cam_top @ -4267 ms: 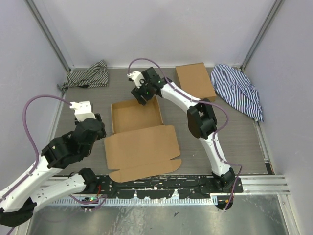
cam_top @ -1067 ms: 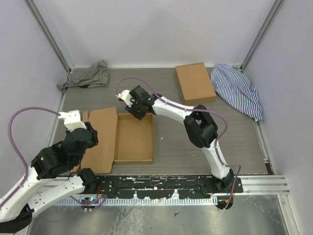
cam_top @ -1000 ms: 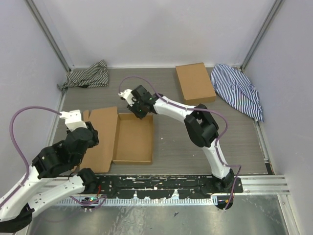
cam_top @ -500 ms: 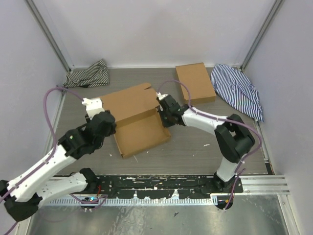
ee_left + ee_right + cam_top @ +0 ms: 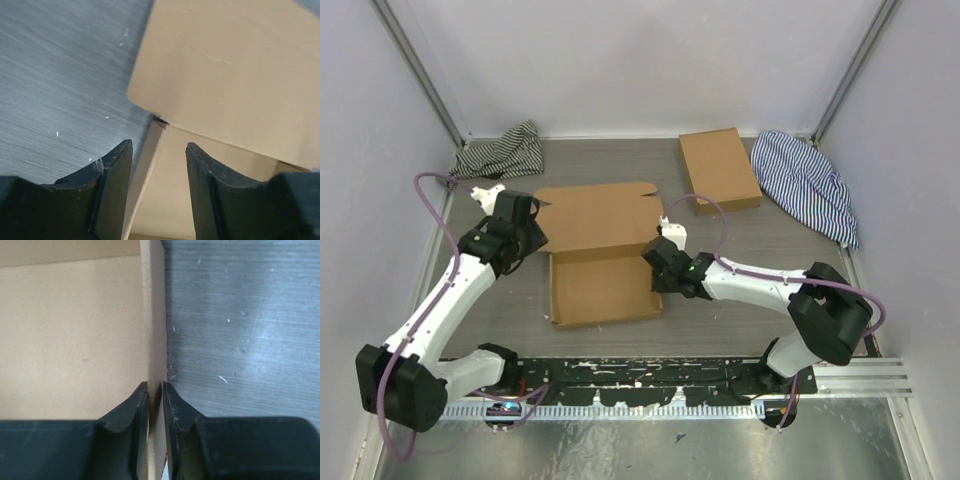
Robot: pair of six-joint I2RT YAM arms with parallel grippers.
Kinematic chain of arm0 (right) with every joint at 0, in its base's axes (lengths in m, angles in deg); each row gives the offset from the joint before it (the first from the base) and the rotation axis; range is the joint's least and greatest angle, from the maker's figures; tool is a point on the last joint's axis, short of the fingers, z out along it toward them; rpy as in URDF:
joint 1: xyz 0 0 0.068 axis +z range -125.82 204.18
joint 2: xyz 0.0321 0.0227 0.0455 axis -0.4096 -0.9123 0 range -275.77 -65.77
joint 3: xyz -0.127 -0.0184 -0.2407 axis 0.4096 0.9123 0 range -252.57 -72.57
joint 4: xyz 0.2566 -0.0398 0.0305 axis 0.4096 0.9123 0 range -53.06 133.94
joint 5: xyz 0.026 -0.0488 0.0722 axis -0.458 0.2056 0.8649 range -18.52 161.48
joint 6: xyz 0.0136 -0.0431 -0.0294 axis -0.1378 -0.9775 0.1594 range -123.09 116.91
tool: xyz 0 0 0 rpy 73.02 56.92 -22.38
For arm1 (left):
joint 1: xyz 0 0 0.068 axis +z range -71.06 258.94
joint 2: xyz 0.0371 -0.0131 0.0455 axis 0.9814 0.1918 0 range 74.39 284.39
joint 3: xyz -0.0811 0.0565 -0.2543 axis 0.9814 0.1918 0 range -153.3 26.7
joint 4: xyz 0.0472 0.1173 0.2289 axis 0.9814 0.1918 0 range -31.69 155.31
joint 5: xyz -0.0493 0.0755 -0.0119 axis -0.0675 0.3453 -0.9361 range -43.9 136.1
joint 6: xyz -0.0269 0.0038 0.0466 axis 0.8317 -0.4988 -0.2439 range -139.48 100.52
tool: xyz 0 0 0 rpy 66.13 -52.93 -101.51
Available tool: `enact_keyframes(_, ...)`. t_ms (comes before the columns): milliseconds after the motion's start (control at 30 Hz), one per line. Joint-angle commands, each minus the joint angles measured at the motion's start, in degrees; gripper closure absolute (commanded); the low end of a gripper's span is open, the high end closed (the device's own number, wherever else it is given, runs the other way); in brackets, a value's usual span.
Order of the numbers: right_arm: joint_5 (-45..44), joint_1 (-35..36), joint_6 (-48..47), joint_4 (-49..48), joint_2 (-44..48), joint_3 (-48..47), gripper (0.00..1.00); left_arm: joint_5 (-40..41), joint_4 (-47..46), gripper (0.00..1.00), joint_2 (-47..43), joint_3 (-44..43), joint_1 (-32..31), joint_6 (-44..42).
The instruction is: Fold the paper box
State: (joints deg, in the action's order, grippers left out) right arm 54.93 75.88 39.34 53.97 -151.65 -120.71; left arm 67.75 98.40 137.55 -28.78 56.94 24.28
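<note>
Swinging the paper box (image 5: pixel 603 292) back square to the arm bases since half a second ago, with its lid flap (image 5: pixel 600 215) no longer skewed but reaching toward the far wall. Shifting the left tool (image 5: pixel 530 232) out to the far-left corner of the tray part, and sliding the right tool (image 5: pixel 658 262) down onto the tray's right wall. Keeping the box near the middle of the tabletop (image 5: pixel 620 165), tray part nearest the bases, lid hinged on the far side and not yet closed over it. On the right, pinching that wall between fingers (image 5: pixel 130 415) drawn almost together; on the left, hovering above the corner wall with fingers (image 5: pixel 112 190) apart and gripping nothing. Probably squaring and steadying the tray ahead of bringing the lid over, with closing seemingly the step remaining. Counting one paper box; one smaller closed cardboard box (image 5: pixel 720 168) by the far wall; two cloths, namely a dark-striped cloth (image 5: pixel 500 152) in the far-left corner and a blue-striped cloth (image 5: pixel 807 185) at far right; and two arms, each carrying one tool.
</note>
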Motion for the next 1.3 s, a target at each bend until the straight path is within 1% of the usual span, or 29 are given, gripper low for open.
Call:
enact_keyframes(0, -3.4, 2.0, 4.8, 4.5, 0.2, -1.9, 0.72, -7.1, -4.6, 0.46, 1.7, 4.2, 5.5, -0.1)
enact_keyframes(100, -5.7, 2.4, 4.6, 8.1, 2.3, -2.8, 0.40, -9.4, -6.1, 0.43, 2.9, 4.5, 8.4, -0.4)
enact_keyframes(167, -7.3, 2.4, 3.2, 8.9, 5.1, -2.9, 0.26, -11.2, -7.1, 0.42, 4.5, 3.8, 10.6, -0.9)
enact_keyframes(267, -9.7, 1.0, -1.6, 8.8, 9.1, -4.6, 0.02, -14.7, -9.1, 0.41, 8.3, 3.0, 14.8, -1.5)
enact_keyframes(300, -9.4, -0.6, -3.3, 8.5, 9.7, -5.4, 0.00, -16.5, -10.6, 0.41, 9.0, 3.1, 16.5, -1.5)
enact_keyframes(367, -4.8, -6.2, -7.7, 5.6, 10.5, -6.1, 0.00, -20.4, -13.9, 0.41, 12.4, 3.8, 19.8, -0.9)
enact_keyframes(433, 4.4, -14.5, -10.0, 0.4, 11.1, -5.0, 0.00, -25.9, -18.2, 0.41, 14.9, 5.2, 23.1, 0.5)
enact_keyframes(467, 10.2, -18.5, -10.2, -2.6, 11.2, -4.2, 0.00, -28.9, -20.2, 0.42, 16.3, 5.9, 24.5, 1.5)
enact_keyframes(500, 14.1, -22.4, -9.9, -5.4, 10.9, -3.4, 0.00, -31.2, -22.2, 0.43, 17.7, 6.5, 25.5, 2.4)
enact_keyframes(567, 19.8, -28.5, -9.0, -8.6, 8.5, -3.6, 0.00, -34.0, -25.7, 0.44, 20.1, 7.3, 26.4, 3.2)
enact_keyframes(600, 21.3, -29.8, -8.6, -9.4, 7.0, -4.3, 0.00, -34.3, -26.0, 0.45, 21.2, 7.1, 26.4, 3.2)
enact_keyframes(733, 27.7, -32.2, -7.3, -12.3, -1.2, -7.7, 0.00, -35.5, -27.4, 0.45, 24.8, 6.6, 26.4, 3.5)
enact_keyframes(867, 35.4, -33.7, -4.3, -20.2, -7.0, -6.9, 0.03, -35.9, -29.4, 0.46, 25.9, 7.4, 26.5, 4.3)
enact_keyframes(1000, 40.7, -33.9, -3.5, -25.1, -12.5, -7.9, 0.08, -35.1, -29.4, 0.46, 27.2, 6.5, 26.5, 3.9)
enact_keyframes(1100, 43.7, -33.9, -3.4, -27.9, -15.8, -9.2, 0.15, -35.7, -30.3, 0.46, 28.8, 6.1, 26.6, 4.3)
enact_keyframes(1267, 46.1, -33.8, -3.6, -30.0, -19.3, -11.1, 0.25, -36.9, -32.6, 0.53, 30.6, 5.8, 26.6, 4.4)
